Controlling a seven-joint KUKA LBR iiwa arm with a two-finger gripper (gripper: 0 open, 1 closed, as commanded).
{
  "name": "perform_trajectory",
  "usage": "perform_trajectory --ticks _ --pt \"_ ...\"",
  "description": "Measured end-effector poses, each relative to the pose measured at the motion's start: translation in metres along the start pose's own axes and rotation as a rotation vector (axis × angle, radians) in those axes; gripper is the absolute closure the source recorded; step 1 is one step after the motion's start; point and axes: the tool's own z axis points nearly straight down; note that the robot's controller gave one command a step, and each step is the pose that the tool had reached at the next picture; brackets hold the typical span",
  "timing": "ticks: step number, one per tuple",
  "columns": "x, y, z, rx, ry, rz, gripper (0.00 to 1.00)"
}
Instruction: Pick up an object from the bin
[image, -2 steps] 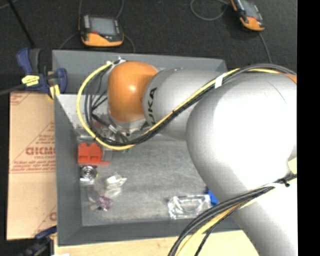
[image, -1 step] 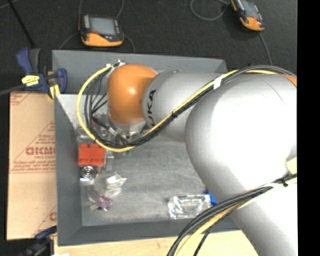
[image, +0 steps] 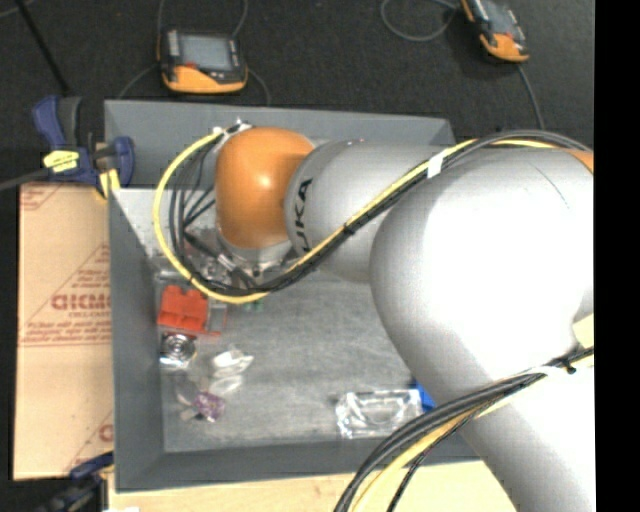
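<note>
My gripper is low in the bin's left part, mostly hidden beneath the arm's wrist; just a bit of its dark body shows. Directly below it in the view lies a red block-shaped thing, close to or touching the gripper. Further toward the front sits a small clear piece with a shiny metal round part. A crumpled clear plastic piece lies to its right.
A small purple thing in clear wrap lies near the bin's front left corner. A clear plastic package with a blue end rests at the front right, beside the arm. The arm covers the bin's back and right.
</note>
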Motion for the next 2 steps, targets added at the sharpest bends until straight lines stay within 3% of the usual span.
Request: perform_trajectory --ticks 1,2 --pt "-0.011 0.025 0.000 0.007 0.000 -0.039 1.00" --pt "-0.011 0.045 -0.113 0.001 -0.006 -0.086 1.00"
